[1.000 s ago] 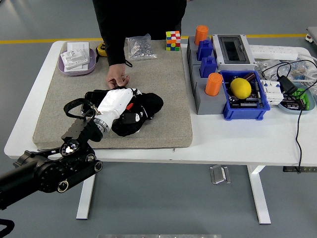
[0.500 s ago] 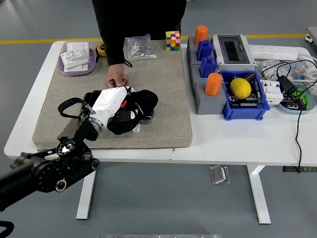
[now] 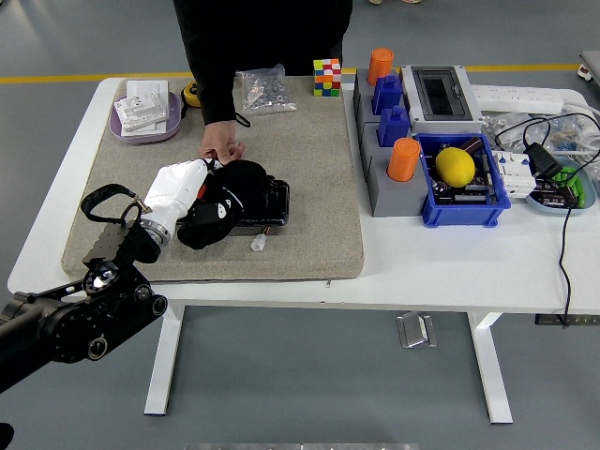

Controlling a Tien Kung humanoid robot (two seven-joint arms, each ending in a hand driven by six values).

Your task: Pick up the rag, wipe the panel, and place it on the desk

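Observation:
My left hand [image 3: 202, 208], white-backed with dark fingers, lies on the grey mat [image 3: 314, 150] at the left and is shut on the black rag [image 3: 236, 184]. The rag is pressed on the left part of a flat black panel [image 3: 274, 202], whose right end shows beside it. At the far side a person's hand [image 3: 221, 146] rests just behind the rag and panel, fingers at the panel's back edge. A small white piece [image 3: 258, 244] lies on the mat in front of the panel.
On the mat's far edge are a bag of screws [image 3: 264, 89] and a colour cube [image 3: 327, 77]. A purple tray [image 3: 145, 112] sits at the back left. At the right stand a grey block with orange cylinders [image 3: 386, 141], a blue bin [image 3: 469, 202] holding a lemon [image 3: 457, 166], and cables [image 3: 562, 159].
My left hand has slid left across the panel with the rag in it, uncovering the panel's right end. The person's hand has stayed put.

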